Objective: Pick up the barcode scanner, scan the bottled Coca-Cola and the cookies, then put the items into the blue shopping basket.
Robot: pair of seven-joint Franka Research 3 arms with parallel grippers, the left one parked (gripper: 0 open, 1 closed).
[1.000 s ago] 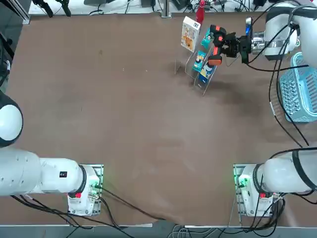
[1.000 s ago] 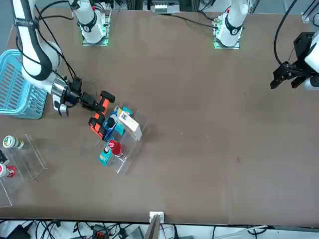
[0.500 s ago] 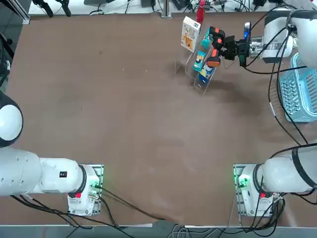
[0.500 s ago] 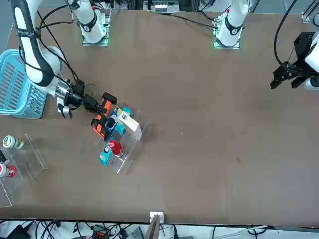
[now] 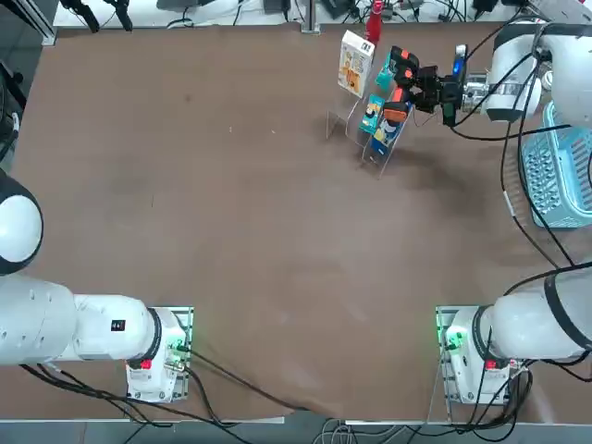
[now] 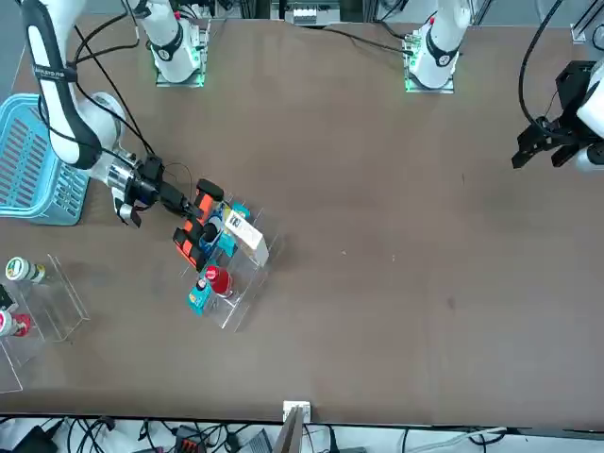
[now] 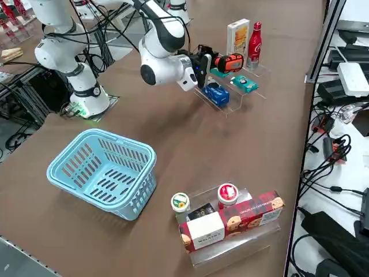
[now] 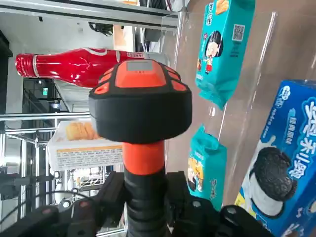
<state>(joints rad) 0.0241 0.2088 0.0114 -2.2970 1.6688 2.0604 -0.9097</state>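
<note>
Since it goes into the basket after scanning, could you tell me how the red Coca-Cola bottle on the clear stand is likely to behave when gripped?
The Coca-Cola bottle stands upright, tall and slim on the clear stand, so a sideways nudge could probably tip it. Its round, glossy body may slip or roll once laid down. It looks rigid.

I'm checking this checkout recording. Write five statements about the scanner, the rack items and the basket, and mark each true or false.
1. The right gripper is shut on the barcode scanner. True.
2. The bottled Coca-Cola lies in the blue shopping basket. False: it stands upright on the clear rack, beside the cookies.
3. The basket holds no items. True.
4. The scanner rests on the table. False: it is held in the air at the rack.
5. The cookies have fallen flat. False: the box stands upright.
</note>
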